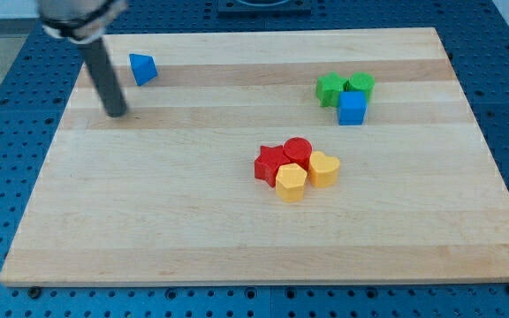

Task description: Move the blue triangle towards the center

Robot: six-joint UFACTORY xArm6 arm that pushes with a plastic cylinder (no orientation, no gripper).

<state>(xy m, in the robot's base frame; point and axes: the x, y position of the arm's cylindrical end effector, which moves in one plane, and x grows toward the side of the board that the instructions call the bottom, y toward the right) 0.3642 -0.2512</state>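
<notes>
Currently my tip (117, 113) is set down on the wooden board (237, 238) near the view's top left corner, just to the left of and below the blue triangle (142, 69). No contact between them is seen; a small strip of bare wood is left between the rod and the block. Nothing is held by the rod, since it has no jaws and can only push.

The blue triangle is placed close to the top edge of the board, well apart from the middle. To be sent toward the centre, it must be pushed to the view's right and downward, so the tip is probably kept on the block's left side for this reason, although a position more above it may be needed.

Near the centre a cluster is formed by a red star (269, 162), a red cylinder (298, 150), a yellow hexagon (291, 183) and a yellow heart (323, 168), all touching. At the view's upper right, a green block (330, 88), a green cylinder (360, 85) and a blue cube (352, 108) are grouped together.
</notes>
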